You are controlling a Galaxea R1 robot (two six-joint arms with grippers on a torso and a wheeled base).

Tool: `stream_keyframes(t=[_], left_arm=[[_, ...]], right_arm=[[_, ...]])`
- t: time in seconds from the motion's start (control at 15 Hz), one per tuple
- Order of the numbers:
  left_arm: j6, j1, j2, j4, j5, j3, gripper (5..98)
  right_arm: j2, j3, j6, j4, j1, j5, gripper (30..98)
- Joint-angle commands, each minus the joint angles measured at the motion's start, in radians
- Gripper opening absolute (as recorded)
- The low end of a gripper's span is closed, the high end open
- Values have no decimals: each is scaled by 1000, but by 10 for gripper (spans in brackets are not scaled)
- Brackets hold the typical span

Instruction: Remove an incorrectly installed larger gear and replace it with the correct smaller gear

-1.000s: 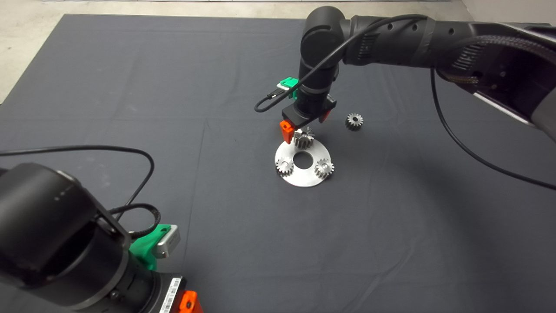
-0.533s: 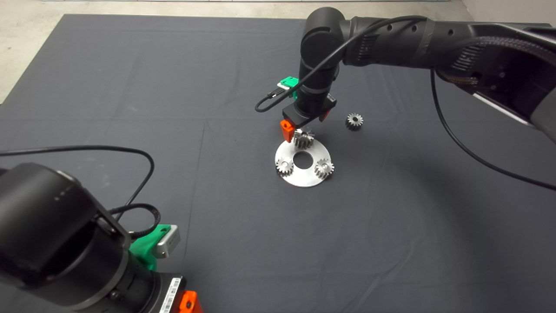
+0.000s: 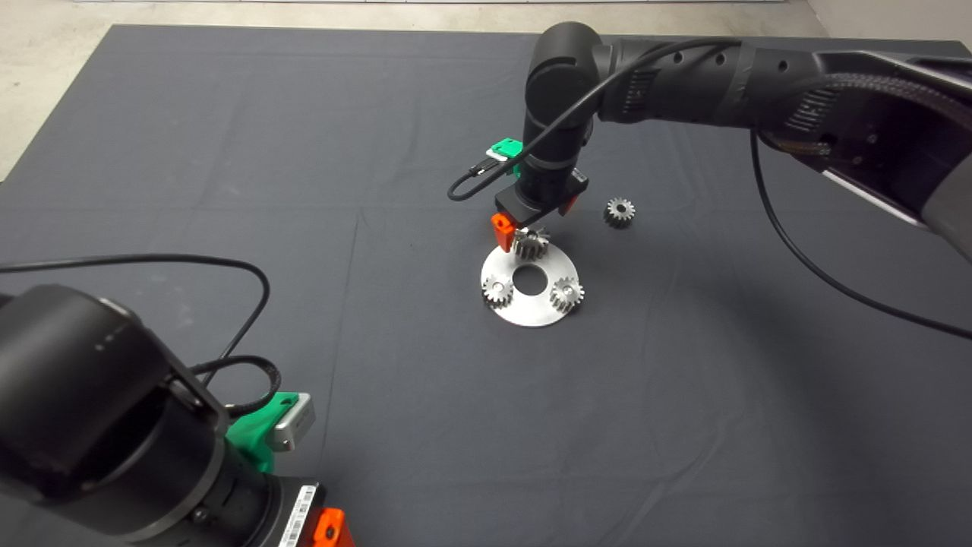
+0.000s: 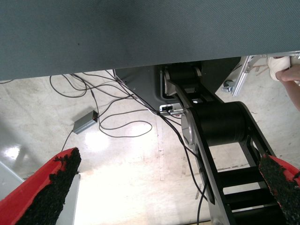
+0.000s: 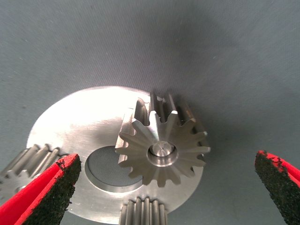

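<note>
The larger gear (image 3: 531, 243) stands on the far side of a round steel plate (image 3: 528, 310), next to the plate's centre hole. In the right wrist view the larger gear (image 5: 161, 150) shows its star-cut top, and the plate (image 5: 70, 126) lies beneath it. My right gripper (image 3: 531, 222) hangs just above this gear, open, its fingers (image 5: 51, 187) spread wide to either side without touching it. The smaller gear (image 3: 620, 212) lies loose on the mat, to the right of the plate. My left gripper (image 3: 328, 529) is parked at the lower left, open (image 4: 164, 187).
Two short gears (image 3: 497, 289) (image 3: 566, 292) sit on the near half of the plate. The right arm's black cable (image 3: 463, 186) loops beside its wrist. The left wrist view shows the floor with cables (image 4: 122, 126), the robot's base (image 4: 220, 126) and a person's foot (image 4: 291, 77).
The right gripper has sunk slightly toward the larger gear. The gears, the plate and the left arm have not moved.
</note>
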Motion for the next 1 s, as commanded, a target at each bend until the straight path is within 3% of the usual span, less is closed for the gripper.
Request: stream_keyframes(t=[0.0,0.6,0.93], left_arm=[[-4,-5,-2,-17,-1,10,981],[-4,-5,0,-17,-2,12,981],[-2,-5,0,-17,-2,12,981]], right_arm=[[2,-20,-5,-34,-2,-99,980],[2,-20,-5,-36,-15,-96,979],[2,-19,-4,-48,-21,-95,932]])
